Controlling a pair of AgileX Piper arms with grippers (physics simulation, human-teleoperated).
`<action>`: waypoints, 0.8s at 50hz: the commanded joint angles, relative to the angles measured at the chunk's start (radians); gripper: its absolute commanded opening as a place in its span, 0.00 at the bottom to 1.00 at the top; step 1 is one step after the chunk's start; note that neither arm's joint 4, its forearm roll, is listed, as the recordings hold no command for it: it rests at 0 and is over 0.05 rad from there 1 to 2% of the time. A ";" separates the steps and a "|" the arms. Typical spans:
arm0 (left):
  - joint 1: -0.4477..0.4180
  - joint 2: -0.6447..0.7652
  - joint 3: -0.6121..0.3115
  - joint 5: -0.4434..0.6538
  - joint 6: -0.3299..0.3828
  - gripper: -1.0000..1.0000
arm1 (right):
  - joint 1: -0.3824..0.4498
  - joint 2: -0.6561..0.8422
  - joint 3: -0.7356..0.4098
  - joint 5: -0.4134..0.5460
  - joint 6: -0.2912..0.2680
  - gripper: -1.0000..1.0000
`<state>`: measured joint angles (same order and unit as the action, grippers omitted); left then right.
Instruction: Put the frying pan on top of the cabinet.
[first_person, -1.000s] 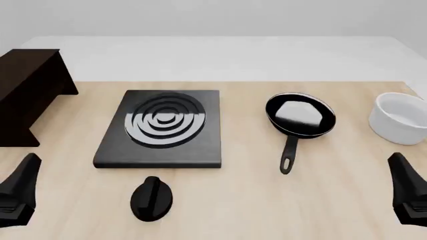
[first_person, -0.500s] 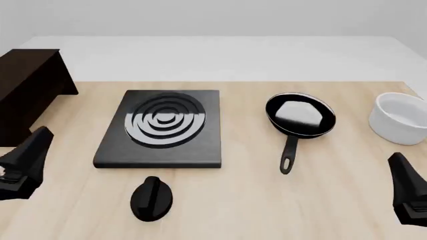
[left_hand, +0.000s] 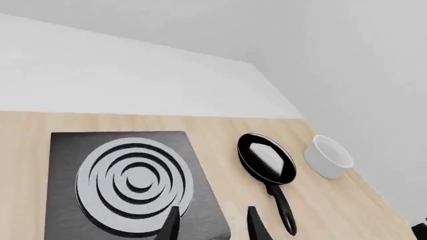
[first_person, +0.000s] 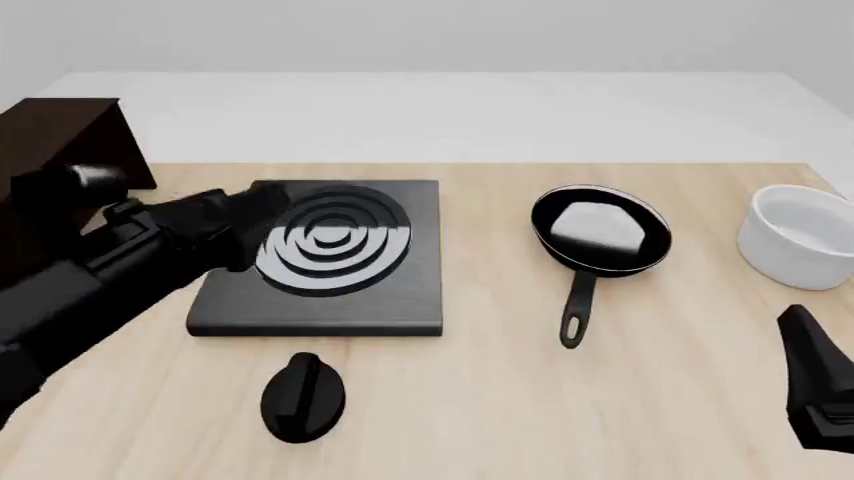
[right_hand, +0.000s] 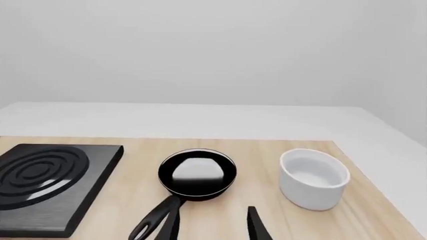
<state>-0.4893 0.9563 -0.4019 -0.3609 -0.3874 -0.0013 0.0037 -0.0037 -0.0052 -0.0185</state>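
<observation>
Black and glossy, the frying pan (left_hand: 267, 163) sits on the pale tabletop (left_hand: 220, 135) in our left wrist view, between the stove plate (left_hand: 127, 182) and the white bowl (left_hand: 327, 157), handle trailing toward us; the left claw (left_hand: 212, 227) shows two finger tips set apart with nothing between them. From the front view, our left arm stretches over the stove plate's far-left corner with its left claw (first_person: 254, 215) well short of the pan, while the cabinet (first_person: 60, 165) stands at the far left edge and the right claw (first_person: 821, 400) waits low at the right, its spread not readable from here. Through the right wrist view the right claw (right_hand: 212, 227) shows fingers parted and empty, the pan's handle (right_hand: 158, 215) just ahead. We judge the step is the approach: we should line up across the slim handle, descend squarely, and close firmly so the pan does not swing.
</observation>
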 joint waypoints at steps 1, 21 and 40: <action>-0.184 0.243 -0.137 -0.016 -0.193 1.00 | 0.013 -0.001 -0.003 0.002 -0.004 1.00; -0.357 0.499 -0.285 -0.079 -0.422 1.00 | 0.008 -0.001 -0.001 -0.004 0.010 1.00; -0.382 0.746 -0.405 -0.167 -0.515 1.00 | 0.003 0.001 0.001 -0.009 0.016 1.00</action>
<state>-0.8561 1.5747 -0.7483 -0.4814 -0.8495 0.0039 0.0036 -0.0058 -0.0096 -0.0063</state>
